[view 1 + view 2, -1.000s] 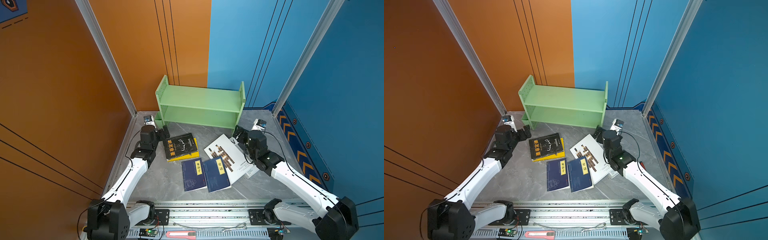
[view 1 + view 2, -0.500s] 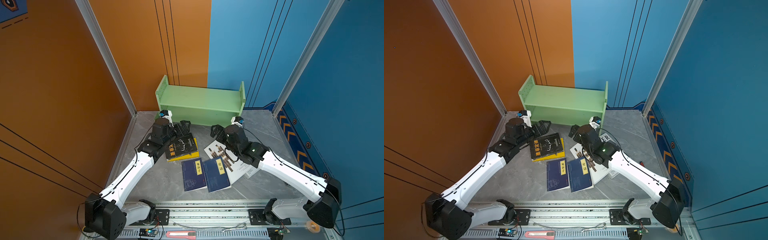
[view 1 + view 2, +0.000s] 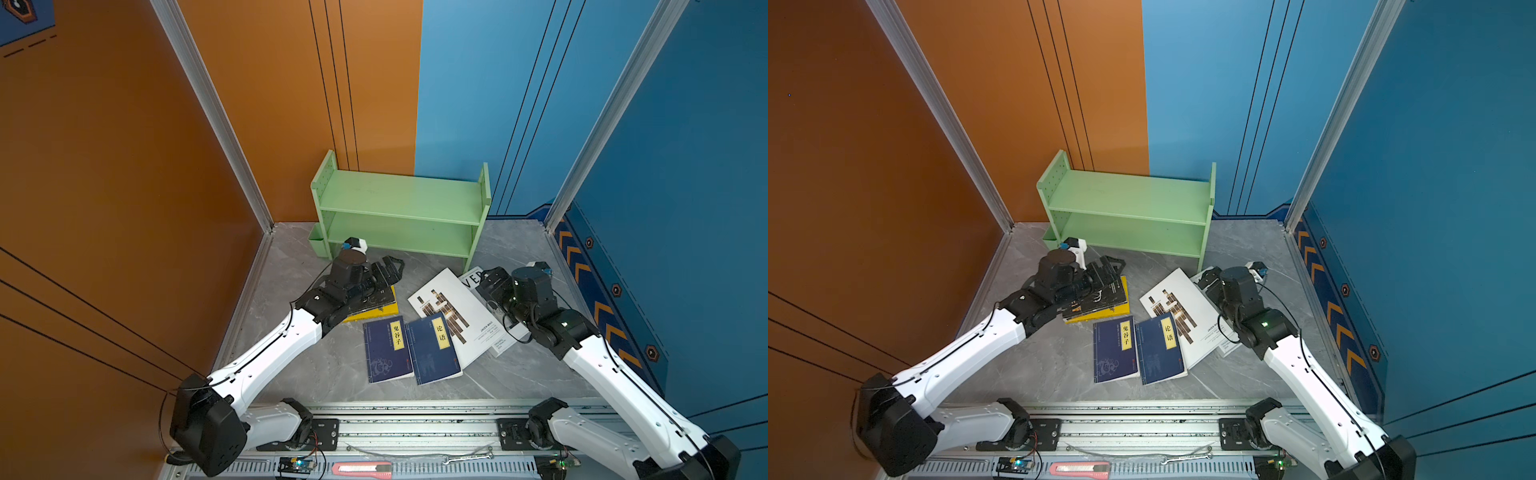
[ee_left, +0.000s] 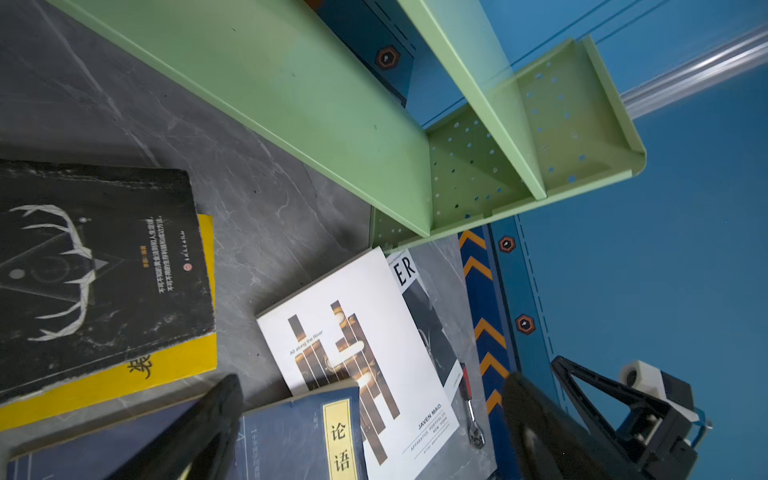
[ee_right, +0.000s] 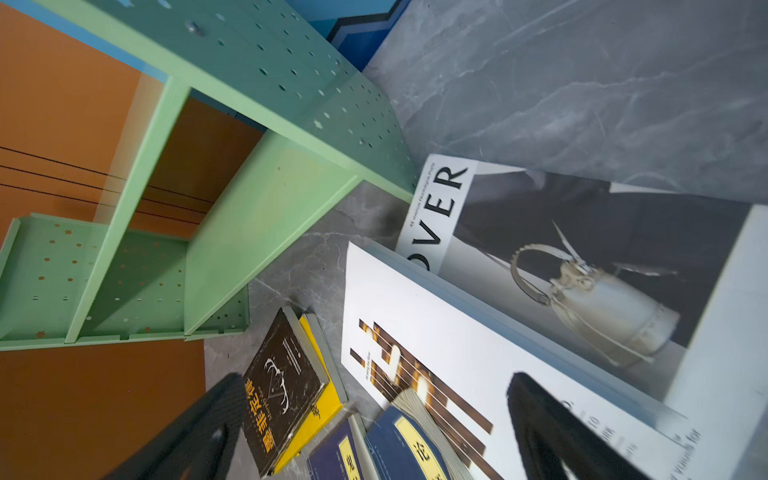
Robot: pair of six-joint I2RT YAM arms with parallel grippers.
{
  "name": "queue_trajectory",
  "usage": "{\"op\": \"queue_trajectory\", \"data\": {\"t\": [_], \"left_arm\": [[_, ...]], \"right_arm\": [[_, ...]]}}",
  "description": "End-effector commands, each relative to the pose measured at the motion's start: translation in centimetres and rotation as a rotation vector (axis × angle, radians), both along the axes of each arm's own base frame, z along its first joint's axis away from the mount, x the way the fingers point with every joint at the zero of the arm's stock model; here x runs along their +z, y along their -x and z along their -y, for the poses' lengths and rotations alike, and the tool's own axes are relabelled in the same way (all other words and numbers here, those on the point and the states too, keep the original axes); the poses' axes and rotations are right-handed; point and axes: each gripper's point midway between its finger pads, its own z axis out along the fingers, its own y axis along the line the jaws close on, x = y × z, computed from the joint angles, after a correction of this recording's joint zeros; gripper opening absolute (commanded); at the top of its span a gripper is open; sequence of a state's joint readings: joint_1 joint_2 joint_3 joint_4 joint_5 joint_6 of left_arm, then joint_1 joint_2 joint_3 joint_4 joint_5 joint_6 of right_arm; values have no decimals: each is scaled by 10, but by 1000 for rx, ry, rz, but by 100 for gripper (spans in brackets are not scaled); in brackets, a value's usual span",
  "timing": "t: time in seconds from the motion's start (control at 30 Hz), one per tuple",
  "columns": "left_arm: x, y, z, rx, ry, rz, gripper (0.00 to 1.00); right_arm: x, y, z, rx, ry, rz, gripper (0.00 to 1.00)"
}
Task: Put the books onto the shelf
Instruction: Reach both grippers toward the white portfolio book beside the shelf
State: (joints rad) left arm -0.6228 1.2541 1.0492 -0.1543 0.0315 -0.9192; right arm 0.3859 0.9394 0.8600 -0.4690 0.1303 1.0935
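**Both pincers spread, empty, over books lying before the shelf**

In both top views the small pale green 2-tier shelf (image 3: 399, 199) stands against the back wall. 6 books lie flat on the grey marbled tabletop (image 3: 332, 386) in front of it.

The left pincer (image 3: 392, 268), jaws spread and holding nothing, sits over the far edge of the black paperback with yellow characters (image 3: 380, 297). That paperback lies on the yellow book (image 3: 378, 311).

The right pincer (image 3: 484, 284), equally spread and empty, sits over the far corner of the large white "LOVER" book (image 3: 471, 277). The large white book with dark bars (image 3: 457, 320) overlaps it. The left navy book (image 3: 386, 351) and the right navy book (image 3: 434, 349), both yellow-labelled, lie side by side nearest the arm bases.

In the left wrist view the black fingers (image 4: 208, 428) stand wide apart, with the right navy book and the barred white book between them. The black paperback shows a white antler drawing.

In the right wrist view the fingers (image 5: 544, 424) also stand wide apart, and the barred book runs between them. Past it, the "LOVER" cover shows a silvery vessel.
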Motion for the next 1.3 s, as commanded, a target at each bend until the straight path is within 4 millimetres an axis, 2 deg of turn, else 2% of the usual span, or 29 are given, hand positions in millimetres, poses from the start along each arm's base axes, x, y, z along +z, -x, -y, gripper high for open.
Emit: {"op": "queue_trajectory", "data": {"t": [0.0, 0.17, 0.3, 0.37, 0.47, 0.53, 0.63, 0.7, 0.77, 0.97, 1.1, 1.27], "left_arm": [[-18, 8, 8, 11, -126, -26, 98], [-39, 14, 27, -75, -231, -45, 98], [-37, 1, 39, -165, -277, -35, 98], [-37, -5, 46, -207, -272, -46, 98], [-38, -5, 53, -276, -237, -81, 98], [-38, 0, 52, -326, -216, -89, 98], [-44, 5, 39, -343, -229, -89, 98], [-46, 4, 26, -335, -210, -94, 98], [-44, -1, 13, -320, -179, -98, 98], [-37, -16, -24, -227, -113, -70, 98], [-35, -17, -38, -199, -86, -78, 98], [-39, -12, -45, -185, -85, -86, 98]], "right_arm": [[-41, 25, 8, 43, -43, -129, 100], [-72, 53, 8, 136, -50, -228, 100], [-89, 74, 14, 176, 1, -271, 100], [-103, 82, 7, 199, -42, -289, 98], [-123, 92, -6, 202, -138, -287, 94], [-133, 100, -4, 179, -124, -269, 92], [-140, 113, 7, 140, -73, -247, 93], [-149, 121, 8, 118, -105, -233, 93], [-160, 126, 8, 84, -159, -217, 88], [-156, 123, 5, 50, -224, -86, 86], [-165, 127, -4, 79, -237, -111, 86], [-176, 126, -15, 124, -156, -163, 90]]}}
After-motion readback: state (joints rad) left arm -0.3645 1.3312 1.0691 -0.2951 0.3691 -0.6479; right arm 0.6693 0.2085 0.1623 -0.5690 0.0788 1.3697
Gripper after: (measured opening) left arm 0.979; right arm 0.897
